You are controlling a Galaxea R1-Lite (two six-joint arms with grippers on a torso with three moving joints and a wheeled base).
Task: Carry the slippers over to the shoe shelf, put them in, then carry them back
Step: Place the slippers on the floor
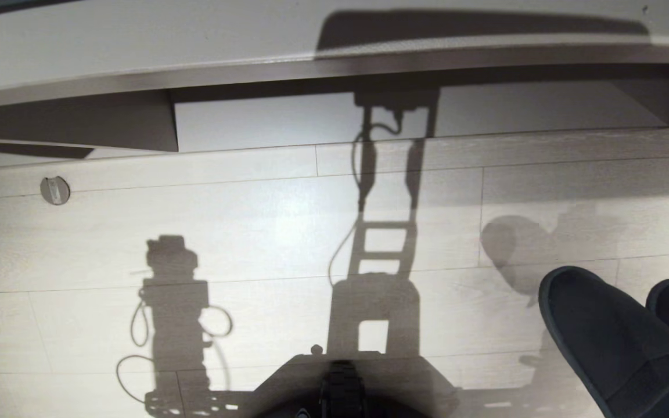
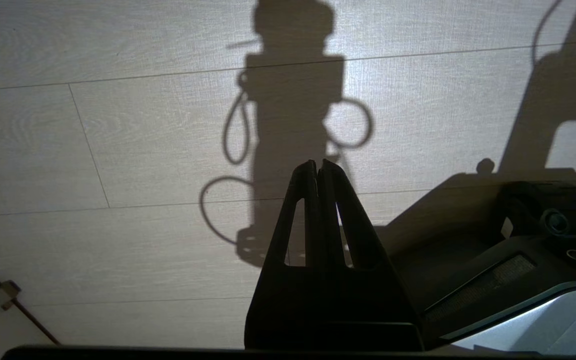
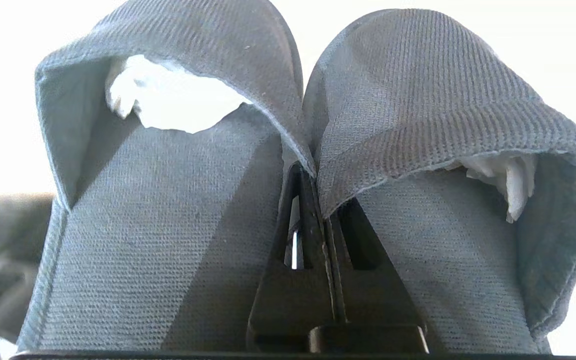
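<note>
**Inspector A:** Status of the carry?

**Inspector B:** The slippers are off the floor, both held together by the right gripper at the lower right of the head view. Ahead, across bare floor, runs the shoe shelf, a low open recess with a dark edge strip and an upright divider at its left. Nothing lies in it. In my judgement the pick-up is done, while the placing in the shelf is outstanding; whether this is the outward or the return leg I cannot settle from these views.

**Inspector A:** Grip condition?

**Inspector B:** Right jaws clenched on the slippers. The right wrist view shows the two black fingers pressed together, pinching the adjoining inner edges of both uppers where the pair meets. One slipper hangs on either side of the jaws, openings toward the camera, white stuffing showing inside each. The toes point away from the wrist.

**Inspector A:** Left side?

**Inspector B:** The left gripper is parked over the floor beside the base, jaws clenched on nothing, tips meeting.

**Inspector A:** Risks?

**Inspector B:** The hold takes thin fabric edges only. I judge it adequate, though a snag at the shelf's lip could pull one slipper free.
</note>
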